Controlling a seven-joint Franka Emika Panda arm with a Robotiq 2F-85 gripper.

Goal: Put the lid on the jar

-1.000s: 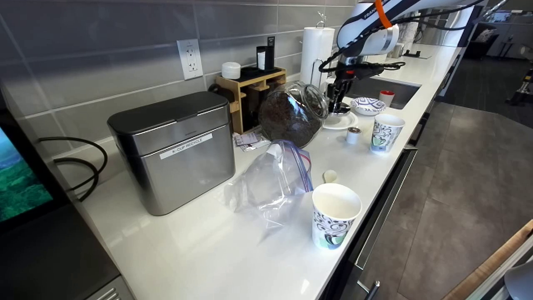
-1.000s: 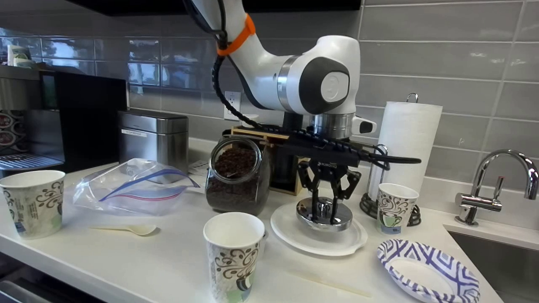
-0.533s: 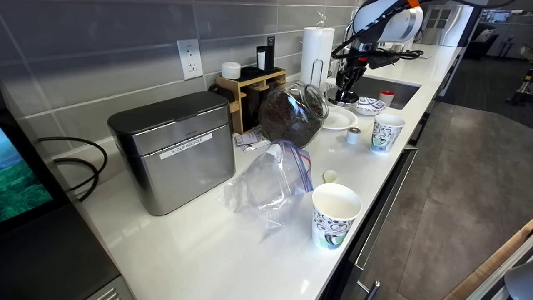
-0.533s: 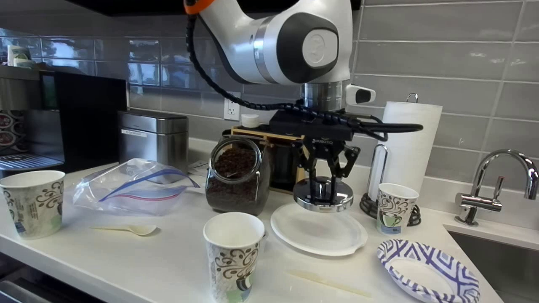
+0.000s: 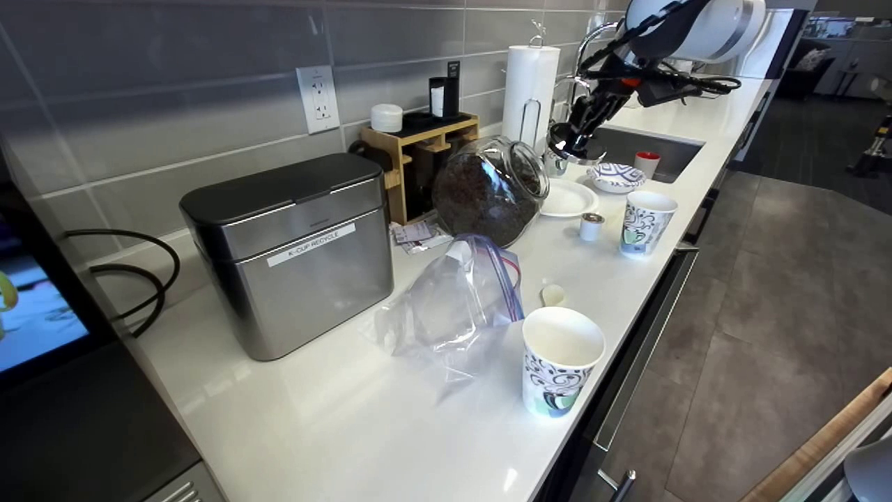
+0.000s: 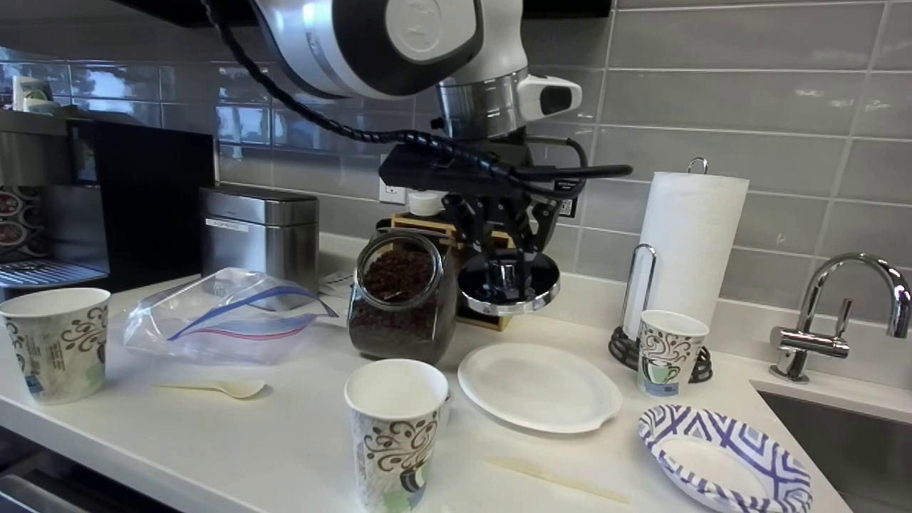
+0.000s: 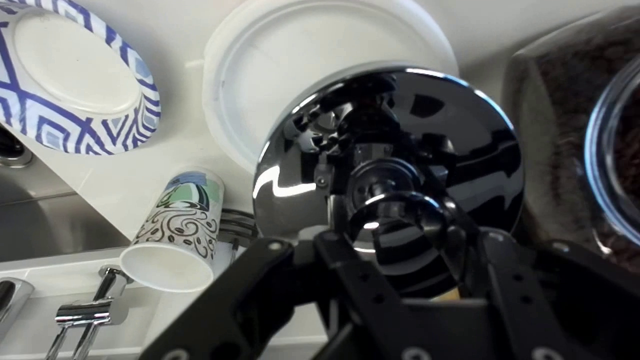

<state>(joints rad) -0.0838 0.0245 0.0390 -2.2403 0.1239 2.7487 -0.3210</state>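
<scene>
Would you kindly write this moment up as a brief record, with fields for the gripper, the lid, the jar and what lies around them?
Gripper: closed, holding the lid from above
Lid position: raised above the counter, not yet on the jar
Jar state: mouth uncovered and slanted, brown contents inside
Other items: white plate, blue-patterned bowl, plastic bag, paper towel roll

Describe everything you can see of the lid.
The lid is a round, mirror-polished disc, metal by its look, with a central knob. The gripper holds it by that knob, tilted, in the air above the counter, near the jar but not yet on it. Its underside does not show clearly.
</scene>
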